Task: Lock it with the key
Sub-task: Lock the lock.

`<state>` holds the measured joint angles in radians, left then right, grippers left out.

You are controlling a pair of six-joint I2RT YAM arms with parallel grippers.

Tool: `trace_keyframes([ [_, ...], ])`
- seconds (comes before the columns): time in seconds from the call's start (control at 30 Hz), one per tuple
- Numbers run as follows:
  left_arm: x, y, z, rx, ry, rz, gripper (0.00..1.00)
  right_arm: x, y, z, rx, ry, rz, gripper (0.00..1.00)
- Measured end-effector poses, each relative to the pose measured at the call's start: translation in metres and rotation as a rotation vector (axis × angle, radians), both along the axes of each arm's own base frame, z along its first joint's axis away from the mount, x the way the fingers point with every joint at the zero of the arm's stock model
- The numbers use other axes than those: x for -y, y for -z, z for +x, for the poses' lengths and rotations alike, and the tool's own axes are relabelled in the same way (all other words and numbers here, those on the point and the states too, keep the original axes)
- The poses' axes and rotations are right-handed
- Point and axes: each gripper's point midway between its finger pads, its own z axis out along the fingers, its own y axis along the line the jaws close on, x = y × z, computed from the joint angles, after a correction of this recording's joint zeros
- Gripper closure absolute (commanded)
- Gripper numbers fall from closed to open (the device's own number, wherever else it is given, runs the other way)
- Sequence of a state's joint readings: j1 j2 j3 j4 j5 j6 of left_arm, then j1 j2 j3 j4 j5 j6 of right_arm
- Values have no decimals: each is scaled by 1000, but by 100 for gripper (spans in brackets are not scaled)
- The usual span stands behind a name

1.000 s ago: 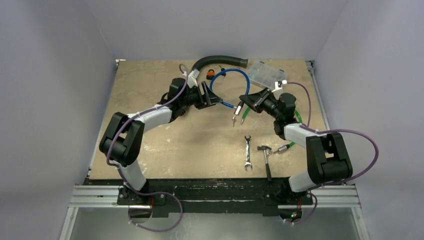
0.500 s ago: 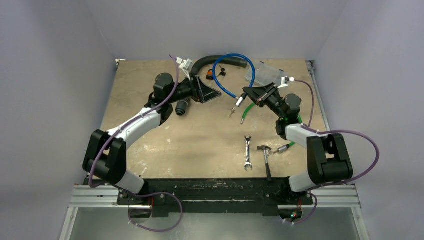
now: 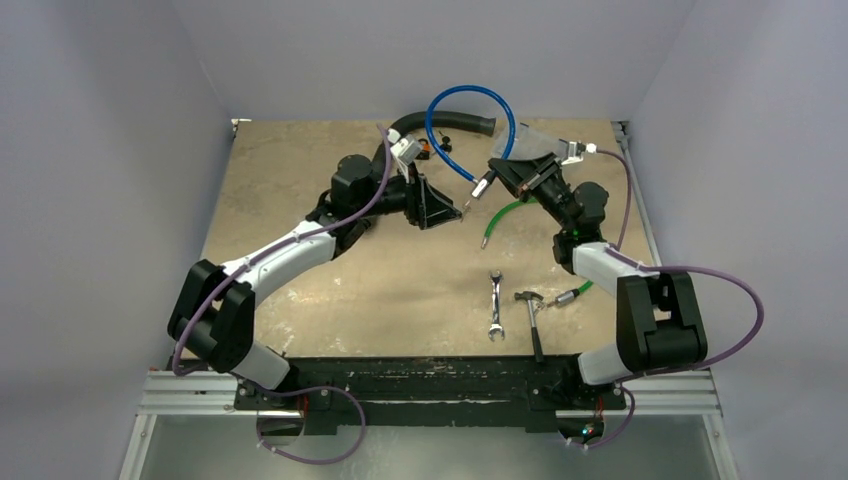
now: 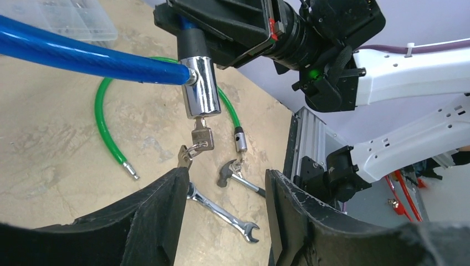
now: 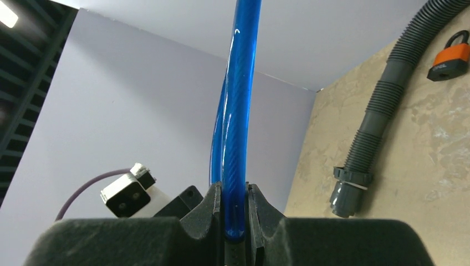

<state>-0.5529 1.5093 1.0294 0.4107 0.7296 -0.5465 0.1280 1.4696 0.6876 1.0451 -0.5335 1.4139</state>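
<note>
1. The right gripper (image 5: 234, 191) has its two fingers pressed together on the blue cable lock (image 5: 238, 111), pinching the cable just behind the head. This holds the lock well above the table (image 3: 300, 200), so the business end hangs free instead of lying against the surface.
2. Held that way, the chrome lock barrel (image 4: 199, 88) points downward with the key (image 4: 203, 138) seated in its keyway. A spare key (image 4: 184, 156) dangles beside it on the ring (likely to swing into the way).
3. The left gripper (image 4: 224, 180) sits just below the key with its fingers spread and nothing between them. The gap lines up roughly under the key bow, which looks like a set-up for pinching the bow and turning it.
4. My judgement is that the right arm serves as a vice and the left does the turning. The key is not yet gripped, so locking has not begun.
5. The green cable (image 4: 102, 127), hammer (image 4: 233, 174) and wrench (image 4: 221, 213) lie on the table below, apart from the lock. The corrugated hose (image 5: 382, 111) and orange padlock (image 5: 449, 58) lie at the far edge.
</note>
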Motion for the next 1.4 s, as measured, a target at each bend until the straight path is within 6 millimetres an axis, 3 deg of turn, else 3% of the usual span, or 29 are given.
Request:
trace_keyframes([
  [0.4,19,2,15,25,-40,28,50,-1,-13,-3,29,4,21,100],
  [0.53,22,4,20,29,-58,36,61,-2,-13,-4,28,1,24,100],
  [0.8,25,2,20,28,-52,22,100,-3,-14,-4,28,-2,25,100],
  [1.13,30,-11,12,-53,-15,-90,100,-2,-28,-8,80,-4,54,100],
  [1.4,25,-20,5,-229,69,-292,100,-5,-48,-20,179,-45,82,100],
])
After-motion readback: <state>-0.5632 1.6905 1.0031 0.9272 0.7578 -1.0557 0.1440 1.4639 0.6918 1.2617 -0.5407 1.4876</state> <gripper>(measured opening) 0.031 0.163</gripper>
